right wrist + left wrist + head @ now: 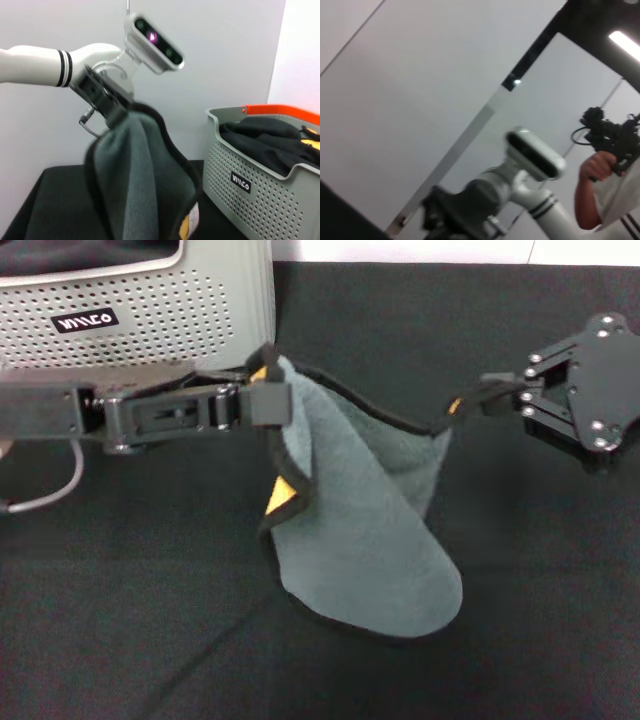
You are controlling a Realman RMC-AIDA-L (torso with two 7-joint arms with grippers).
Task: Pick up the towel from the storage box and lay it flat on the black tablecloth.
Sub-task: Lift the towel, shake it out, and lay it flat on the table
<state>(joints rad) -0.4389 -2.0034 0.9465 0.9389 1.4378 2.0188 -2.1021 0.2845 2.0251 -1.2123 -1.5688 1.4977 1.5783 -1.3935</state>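
Towel (370, 530) hangs over the tablecloth (150, 620), storage box (140, 310) behind-left.

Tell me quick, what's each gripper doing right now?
Left gripper: shut on one corner of the towel.
Right gripper: shut on the towel's other top corner.

Head view looks down; right wrist view shares its storage box (150, 310).

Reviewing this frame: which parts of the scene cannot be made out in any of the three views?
- The yellow side of the grey-teal plush towel: head view shows only slivers, folds hide the rest.
- The light grey perforated storage box: cut off by the head view's top edge; in the right wrist view, dark cloth hides its floor.
- Left wrist view: aimed at walls, no workspace.
- The black tablecloth: near edge out of frame.
- Left gripper and right gripper each pinch a corner.
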